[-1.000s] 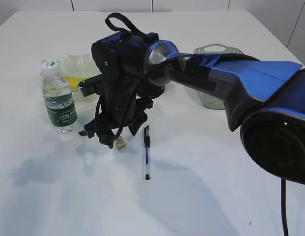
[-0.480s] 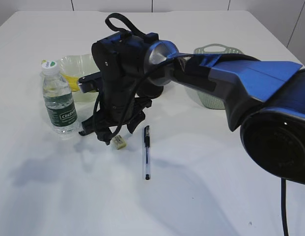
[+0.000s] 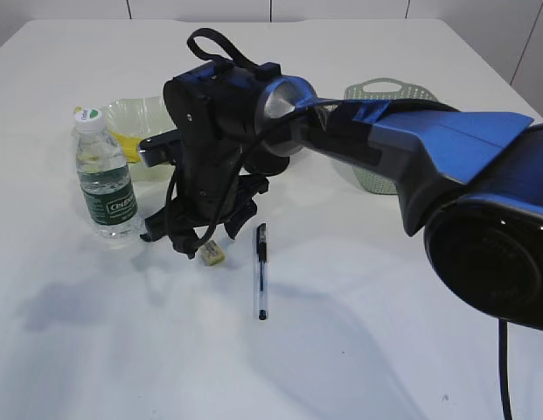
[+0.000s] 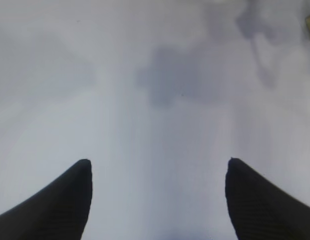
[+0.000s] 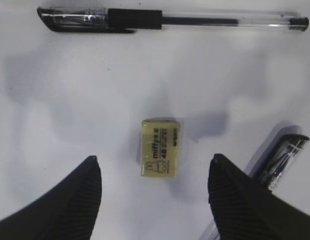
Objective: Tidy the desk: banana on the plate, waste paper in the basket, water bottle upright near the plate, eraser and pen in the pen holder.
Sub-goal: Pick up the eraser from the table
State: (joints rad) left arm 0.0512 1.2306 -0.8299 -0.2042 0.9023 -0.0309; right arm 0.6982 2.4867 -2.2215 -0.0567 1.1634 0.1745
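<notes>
- My right gripper (image 5: pixel 154 172) hangs over the desk (image 3: pixel 358 332) with its jaws wide and nothing between them but air.
- The eraser (image 5: pixel 160 147) lies flat just ahead of the gap, centred between the two tips, touching neither.
- One pen (image 5: pixel 169 19) lies crosswise well beyond the jaws; a second pen (image 5: pixel 279 155) sits by the right tip.
- My left gripper (image 4: pixel 157 167) is spread wide over bare desk, holding nothing.

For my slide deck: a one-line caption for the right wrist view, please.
Open right gripper poised above the cream eraser on the white desk, a pen lying beyond.
</notes>
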